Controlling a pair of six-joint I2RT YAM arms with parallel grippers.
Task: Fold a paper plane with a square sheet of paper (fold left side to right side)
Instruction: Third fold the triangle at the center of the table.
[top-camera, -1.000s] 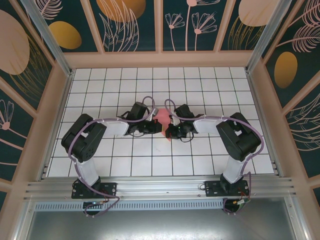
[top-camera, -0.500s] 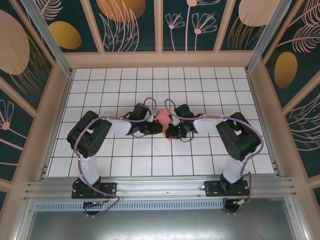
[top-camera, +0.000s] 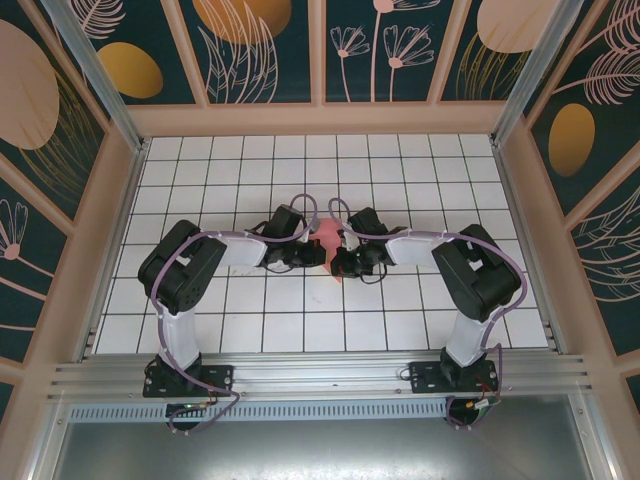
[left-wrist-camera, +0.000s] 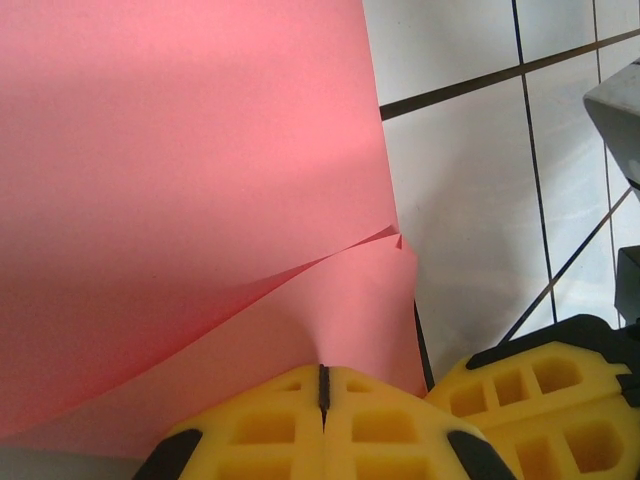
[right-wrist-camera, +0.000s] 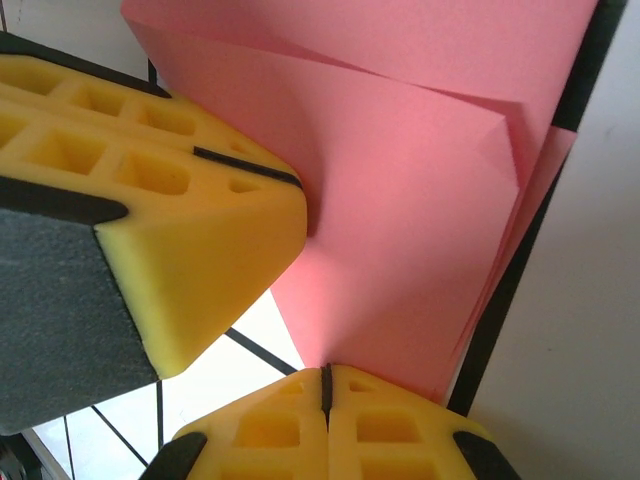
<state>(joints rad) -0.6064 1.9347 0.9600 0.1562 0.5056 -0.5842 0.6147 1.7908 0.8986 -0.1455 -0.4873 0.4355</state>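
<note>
The pink-red square sheet of paper (top-camera: 327, 238) is bent over into layers and held low between both grippers at the table's middle. In the left wrist view the paper (left-wrist-camera: 200, 180) shows two overlapping layers, and my left gripper (left-wrist-camera: 323, 375) is shut on its lower edge. My right gripper (right-wrist-camera: 325, 375) is shut on the folded paper (right-wrist-camera: 400, 200) from the other side. From above, the left gripper (top-camera: 314, 256) and right gripper (top-camera: 338, 264) almost touch. The right gripper's yellow fingers (left-wrist-camera: 545, 400) sit just beside the left one. No paper plane shape can be made out.
The white tiled table (top-camera: 400, 180) stretches all round the arms. Wooden frame walls (top-camera: 520, 200) with patterned panels close in the left, right and far sides. A metal rail (top-camera: 320, 375) carries the arm bases at the near edge.
The left arm's elbow has swung right, towards the middle, and its wrist has edged closer to the paper. The right arm and the paper have hardly moved. Both grips hold.
</note>
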